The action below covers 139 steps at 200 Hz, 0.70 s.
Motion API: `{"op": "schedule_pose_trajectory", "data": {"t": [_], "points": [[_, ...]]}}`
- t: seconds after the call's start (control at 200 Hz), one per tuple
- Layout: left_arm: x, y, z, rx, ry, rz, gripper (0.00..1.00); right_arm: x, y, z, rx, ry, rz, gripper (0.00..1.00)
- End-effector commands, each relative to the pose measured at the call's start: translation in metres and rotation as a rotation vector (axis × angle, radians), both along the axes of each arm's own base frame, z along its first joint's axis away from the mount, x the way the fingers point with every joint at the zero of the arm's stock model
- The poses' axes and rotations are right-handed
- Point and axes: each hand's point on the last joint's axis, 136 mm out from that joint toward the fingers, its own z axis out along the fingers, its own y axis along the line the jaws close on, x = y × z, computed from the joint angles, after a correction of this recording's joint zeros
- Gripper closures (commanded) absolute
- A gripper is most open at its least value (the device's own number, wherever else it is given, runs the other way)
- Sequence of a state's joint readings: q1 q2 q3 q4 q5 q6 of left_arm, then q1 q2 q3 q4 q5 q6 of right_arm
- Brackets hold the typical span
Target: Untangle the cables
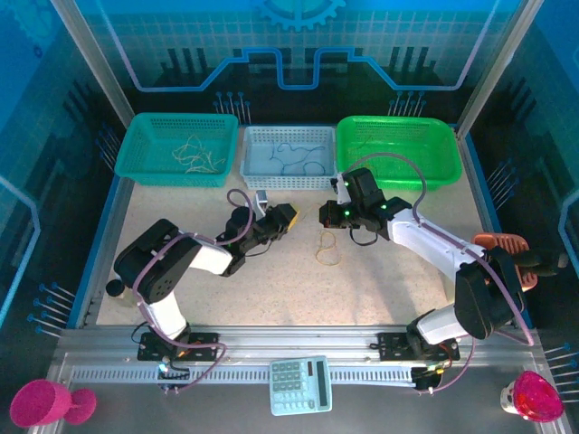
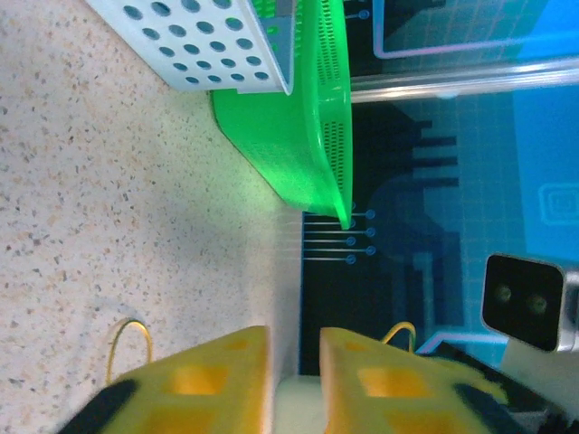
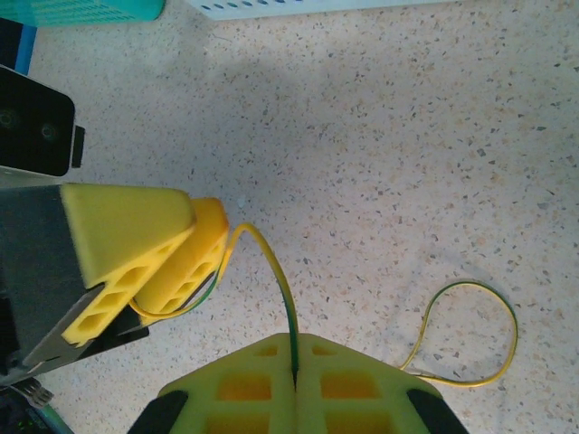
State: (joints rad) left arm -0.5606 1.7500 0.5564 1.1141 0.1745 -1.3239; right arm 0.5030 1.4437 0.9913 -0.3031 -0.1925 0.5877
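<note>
The yellow cable (image 1: 327, 246) lies near the middle of the table (image 1: 271, 294), most of it curled into a limp loop on the speckled top. One end rises off the surface. In the right wrist view this raised stretch runs up in an arc from the right gripper (image 3: 295, 348), whose two yellow jaws are pressed flat together with the wire pinched in the seam between them. From the top of the arc the wire bends toward 9 o'clock and passes in between the jaws of the left gripper (image 2: 294, 339). A short tail shows again below those jaws.

In its own wrist view the left claw stands a narrow slit apart, not fully closed (whether its pads already touch the wire I cannot tell). A bit of yellow wire curves out on either side of it.

Seen from above, the two claws face each other tip to tip. The loop is at about 6 o'clock from the right claw and 4 o'clock from the left.

Along the table's 12 o'clock edge stand three baskets in a row. The teal basket (image 1: 131, 149) at 11 o'clock holds cream cables (image 1: 199, 158). The white basket (image 1: 286, 130) at 12 holds dark cables (image 1: 294, 163). The green basket (image 1: 398, 149) is at 1 o'clock.
</note>
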Motion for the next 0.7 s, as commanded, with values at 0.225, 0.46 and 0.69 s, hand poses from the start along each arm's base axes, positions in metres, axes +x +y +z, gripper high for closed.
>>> {"op": "schedule_pose_trajectory", "data": {"t": [0.225,0.46,0.69], "points": [[0.012,-0.012,0.070,-0.084,-0.141,-0.014,1.00,0.004,-0.002,0.001,0.016,-0.019,-0.002,1.00],[0.020,-0.027,0.146,-0.104,-0.251,-0.073,1.00,0.003,-0.004,-0.002,0.018,-0.031,-0.008,1.00],[0.021,-0.038,0.196,-0.189,-0.301,-0.113,1.00,0.004,-0.004,-0.006,0.028,-0.037,-0.018,0.87]]}}
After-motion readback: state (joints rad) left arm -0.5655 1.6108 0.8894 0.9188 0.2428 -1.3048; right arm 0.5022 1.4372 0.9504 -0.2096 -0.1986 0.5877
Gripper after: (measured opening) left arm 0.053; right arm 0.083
